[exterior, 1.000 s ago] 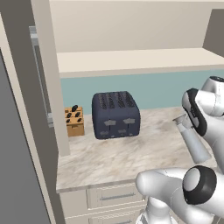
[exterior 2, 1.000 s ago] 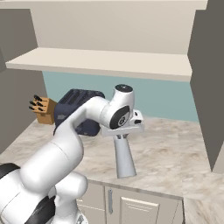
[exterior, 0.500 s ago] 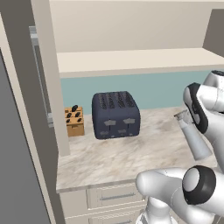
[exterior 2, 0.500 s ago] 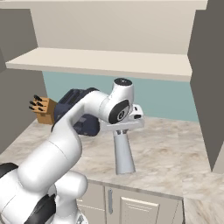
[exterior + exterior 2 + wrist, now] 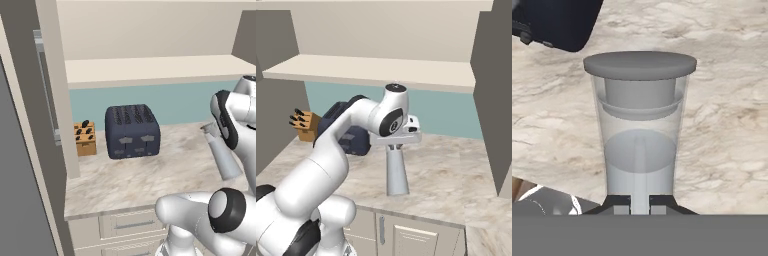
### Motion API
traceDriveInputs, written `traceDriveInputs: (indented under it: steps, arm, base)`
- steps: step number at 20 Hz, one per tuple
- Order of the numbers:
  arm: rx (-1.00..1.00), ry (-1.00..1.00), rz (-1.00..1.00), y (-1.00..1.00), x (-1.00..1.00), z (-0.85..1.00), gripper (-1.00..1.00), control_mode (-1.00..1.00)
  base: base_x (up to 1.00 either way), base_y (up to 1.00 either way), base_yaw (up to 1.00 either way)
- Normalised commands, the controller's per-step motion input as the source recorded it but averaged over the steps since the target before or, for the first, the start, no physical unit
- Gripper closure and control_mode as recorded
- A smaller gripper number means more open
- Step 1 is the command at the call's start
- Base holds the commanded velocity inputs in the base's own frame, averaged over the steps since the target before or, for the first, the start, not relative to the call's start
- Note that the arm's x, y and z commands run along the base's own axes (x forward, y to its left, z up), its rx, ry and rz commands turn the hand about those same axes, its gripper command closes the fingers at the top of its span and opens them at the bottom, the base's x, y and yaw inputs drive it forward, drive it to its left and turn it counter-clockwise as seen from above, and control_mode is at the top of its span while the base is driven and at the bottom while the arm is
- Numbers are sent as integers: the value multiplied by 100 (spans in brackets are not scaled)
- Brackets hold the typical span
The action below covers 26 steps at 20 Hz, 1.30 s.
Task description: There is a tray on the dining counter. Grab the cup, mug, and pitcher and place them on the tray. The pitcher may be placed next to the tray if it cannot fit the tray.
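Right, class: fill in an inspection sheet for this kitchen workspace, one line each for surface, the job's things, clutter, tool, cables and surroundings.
Surface: marble counter, the short one with the toaster.
Job's things: pitcher, grey translucent glass with a silvery lid; lid end points away from the hand in the hand view. Its wide end hangs just above the counter.
Clutter: dark toaster; wooden knife block beside it, against the wall.
Tool: tool shut on the pitcher at its narrow end.
Cables: nothing seen.
Surroundings: beige shelf above the counter, teal backsplash, drawers below.
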Motion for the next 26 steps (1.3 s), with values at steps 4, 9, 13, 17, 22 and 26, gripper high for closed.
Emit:
traceDriveInputs:
  steps: [4, 9, 13, 17, 22, 26]
  arm:
    - [0, 0, -11, 0, 0, 14, 100, -100]
    - [0, 0, -15, 0, 0, 6, 100, -100]
    - [0, 0, -16, 0, 0, 0, 100, -100]
    - [0, 0, -16, 0, 0, 0, 100, -100]
    - [0, 0, -15, 0, 0, 0, 100, -100]
    - [0, 0, -3, 0, 0, 0, 100, 100]
  base:
    - [0, 0, 0]
    - [0, 0, 0]
    - [0, 0, 0]
    - [0, 0, 0]
    - [0, 0, 0]
    - [0, 0, -2]
